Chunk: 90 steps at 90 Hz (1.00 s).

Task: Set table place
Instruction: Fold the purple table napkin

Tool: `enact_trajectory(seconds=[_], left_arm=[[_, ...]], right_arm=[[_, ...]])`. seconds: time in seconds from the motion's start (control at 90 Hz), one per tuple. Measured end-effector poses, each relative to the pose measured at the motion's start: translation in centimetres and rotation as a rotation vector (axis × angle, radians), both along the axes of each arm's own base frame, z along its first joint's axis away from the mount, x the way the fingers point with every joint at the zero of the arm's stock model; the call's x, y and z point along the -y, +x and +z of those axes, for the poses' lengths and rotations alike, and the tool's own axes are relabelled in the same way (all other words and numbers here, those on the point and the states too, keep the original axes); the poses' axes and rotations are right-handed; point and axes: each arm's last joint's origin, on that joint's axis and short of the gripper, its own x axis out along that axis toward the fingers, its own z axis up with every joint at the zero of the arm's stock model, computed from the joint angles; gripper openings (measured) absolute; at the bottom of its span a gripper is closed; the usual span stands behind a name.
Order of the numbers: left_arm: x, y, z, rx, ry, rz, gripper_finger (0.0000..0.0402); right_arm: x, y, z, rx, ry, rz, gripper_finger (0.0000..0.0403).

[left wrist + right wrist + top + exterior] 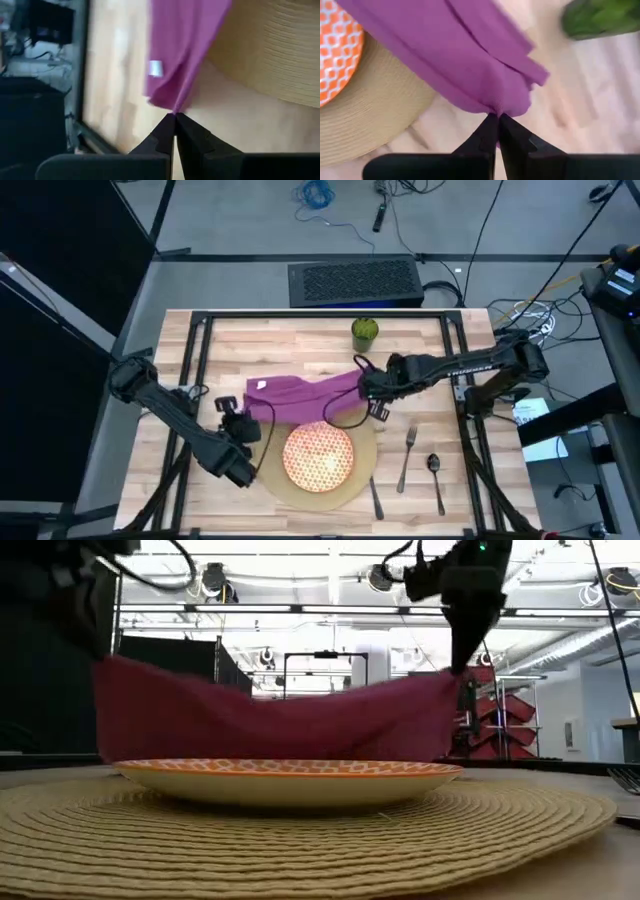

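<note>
On the table (200, 350), the plate (318, 456) is lying on the mat (365, 448). A cloth (300, 392) is hanging at its 12 o'clock; fork (406, 458) and spoon (436, 480) are lying at 3 o'clock.

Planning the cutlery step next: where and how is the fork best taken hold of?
Grip the fork at mid-handle, pincer coming straight down with fingers across the shaft. It lies flat on the table, right of the mat, and its slim handle has bare wood on either side; the spoon lies apart.

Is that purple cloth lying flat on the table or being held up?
Held up: the left gripper and right gripper each pinch an end of the cloth, stretched behind the plate.
</note>
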Motion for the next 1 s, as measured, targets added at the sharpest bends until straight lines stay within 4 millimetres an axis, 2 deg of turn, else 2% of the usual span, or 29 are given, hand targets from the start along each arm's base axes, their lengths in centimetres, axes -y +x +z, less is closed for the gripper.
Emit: enact_trajectory(seconds=[0.267,0.667,0.811,1.0], left_arm=[[-2.3,-1.4,3.7,0.258,0.046,0.009,0.0000],[-6.9,-3.3,7.6,0.484,0.148,0.057,0.0000],[-8.1,-3.5,8.0,0.477,0.167,0.090,0.0000],[-8.0,-3.5,7.9,0.471,0.155,0.089,0.0000]], right_arm=[[1.9,1.3,4.1,0.142,-0.106,0.024,0.0000],[5.9,2.3,10.8,0.395,-0.209,0.055,0.0000],[7.0,1.8,10.9,0.373,-0.179,0.035,0.0000],[6.5,1.1,10.1,0.279,-0.166,0.016,0.0000]])
